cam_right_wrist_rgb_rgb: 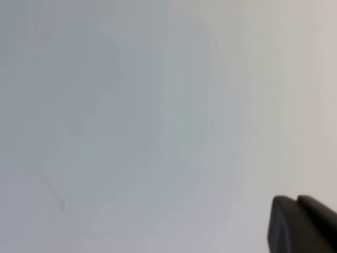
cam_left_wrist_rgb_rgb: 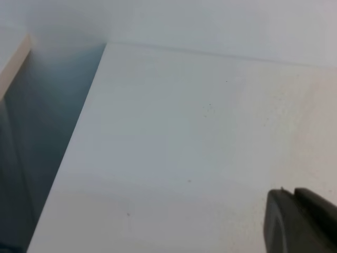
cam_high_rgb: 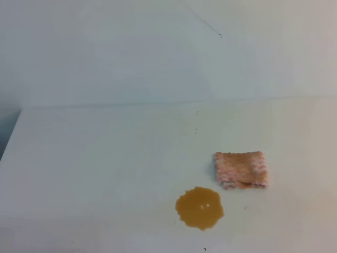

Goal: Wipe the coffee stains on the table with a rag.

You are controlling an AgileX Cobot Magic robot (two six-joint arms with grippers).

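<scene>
1. The table (cam_high_rgb: 105,158) is a plain white surface with a few tiny dark specks; a pale wall rises behind its far edge.
2. The rag (cam_high_rgb: 241,169), pink and white and knitted, lies flat on the table at about four o'clock from the middle of the high view.
3. The coffee stains (cam_high_rgb: 199,207) form one orange-brown glossy blot at about seven o'clock from the rag, just beside it but not touching.
4. Neither pincer appears in the high view, so the rag and the blot lie apart from both.
5. The left gripper (cam_left_wrist_rgb_rgb: 297,221) shows only as two dark fingertips at five o'clock in the left wrist view, pressed close together with only a thin seam between them, over bare table; nothing is held.
6. The right gripper (cam_right_wrist_rgb_rgb: 299,224) shows the same way at five o'clock in the right wrist view, fingertips pressed together, empty, with only a blank pale surface before it.
7. No rag or stain is visible in either wrist view.
</scene>
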